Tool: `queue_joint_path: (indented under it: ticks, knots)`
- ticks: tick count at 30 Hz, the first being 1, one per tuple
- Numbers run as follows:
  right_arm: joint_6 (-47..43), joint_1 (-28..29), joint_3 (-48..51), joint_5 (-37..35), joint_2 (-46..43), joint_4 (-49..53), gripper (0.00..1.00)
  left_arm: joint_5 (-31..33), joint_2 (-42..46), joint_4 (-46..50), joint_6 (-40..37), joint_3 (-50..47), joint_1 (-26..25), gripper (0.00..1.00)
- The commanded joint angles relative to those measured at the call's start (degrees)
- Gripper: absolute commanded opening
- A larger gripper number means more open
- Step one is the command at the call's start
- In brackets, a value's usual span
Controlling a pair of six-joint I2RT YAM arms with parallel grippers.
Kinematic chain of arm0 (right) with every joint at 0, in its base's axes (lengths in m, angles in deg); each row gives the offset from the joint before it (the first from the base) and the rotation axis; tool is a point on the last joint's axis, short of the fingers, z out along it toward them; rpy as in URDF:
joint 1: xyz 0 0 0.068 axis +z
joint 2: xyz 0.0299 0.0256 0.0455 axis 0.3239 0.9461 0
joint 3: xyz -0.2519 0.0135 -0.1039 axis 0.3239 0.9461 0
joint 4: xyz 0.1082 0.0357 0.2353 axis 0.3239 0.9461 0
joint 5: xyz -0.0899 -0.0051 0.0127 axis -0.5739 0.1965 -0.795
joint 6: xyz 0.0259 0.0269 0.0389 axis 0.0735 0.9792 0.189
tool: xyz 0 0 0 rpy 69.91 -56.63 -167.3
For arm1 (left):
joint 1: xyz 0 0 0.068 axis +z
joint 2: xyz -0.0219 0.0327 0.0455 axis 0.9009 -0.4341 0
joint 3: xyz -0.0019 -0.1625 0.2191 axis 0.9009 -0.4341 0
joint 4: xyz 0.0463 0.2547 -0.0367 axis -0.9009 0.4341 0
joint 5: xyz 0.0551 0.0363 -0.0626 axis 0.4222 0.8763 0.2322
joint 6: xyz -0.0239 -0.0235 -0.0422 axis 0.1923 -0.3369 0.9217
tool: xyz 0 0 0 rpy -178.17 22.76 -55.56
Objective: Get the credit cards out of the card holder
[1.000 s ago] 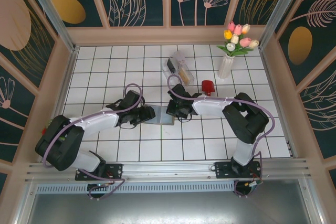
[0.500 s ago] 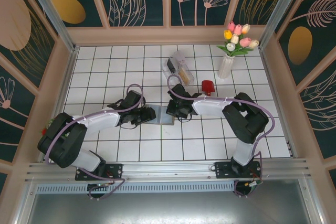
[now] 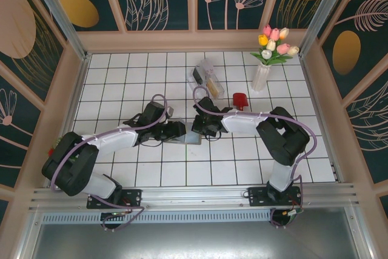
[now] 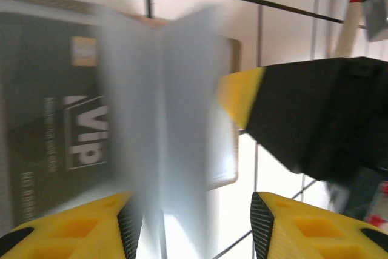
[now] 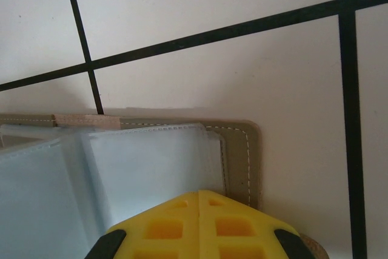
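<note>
1. Holder (image 3: 189, 138): lies open on the surface (image 3: 212, 168); a dark card (image 4: 66, 131) is still in its pocket.
2. Left fingers (image 4: 66, 225): have moved onto the holder's left half and narrowed to half-open, straddling a clear sleeve (image 4: 163, 119).
3. Right fingers (image 5: 200, 222): stay closed, pressing the holder's right edge.
4. Judgement: extraction is starting; no card is out yet.

I see free tiles upper left and bottom centre, card holder (image 3: 189, 138) hemmed in mid-frame, clear box (image 3: 206, 79) and vase (image 3: 260, 77) upper right.

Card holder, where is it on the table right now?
In the top view the card holder lies open in the middle, between the left gripper and the right gripper, with the clear plastic box behind it.
</note>
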Motion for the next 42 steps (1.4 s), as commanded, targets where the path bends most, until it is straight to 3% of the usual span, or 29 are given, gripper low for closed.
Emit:
queue_joint_path:
  ticks: [1, 11, 16, 21, 27, 32, 42]
  knots:
    - [-1.3, 0.1, -0.2, -1.2, 1.2, 3.2, 0.02, -2.7, 0.7, -2.5, -1.5, 0.5, 0.1, 0.53]
    - [-0.8, 0.1, 0.2, -1.6, -1.6, 2.7, 0.02, -4.5, -3.5, -5.7, -0.8, 1.0, 0.1, 0.53]
    - [0.2, -0.3, 1.6, -2.8, -5.9, 1.2, 0.02, -8.5, -5.2, -13.2, 2.6, 0.5, -0.6, 0.54]
    - [2.3, -0.8, 2.4, -5.2, -8.6, 1.0, 0.02, -6.9, -8.9, -12.7, 2.8, 3.1, -2.3, 0.53]
    - [5.8, -1.1, 5.2, -9.8, -13.0, 0.9, 0.03, -4.8, -11.7, -12.7, 3.4, 2.5, -2.6, 0.42]
    - [1.1, -1.1, 2.3, -2.3, -9.3, -0.8, 0.03, -3.2, -13.2, -10.6, 3.2, 2.3, -2.6, 0.27]
    - [1.7, -1.0, 1.6, 3.4, -3.4, -2.8, 0.03, 1.7, -7.3, -3.8, 2.5, 3.6, -2.6, 0.1]
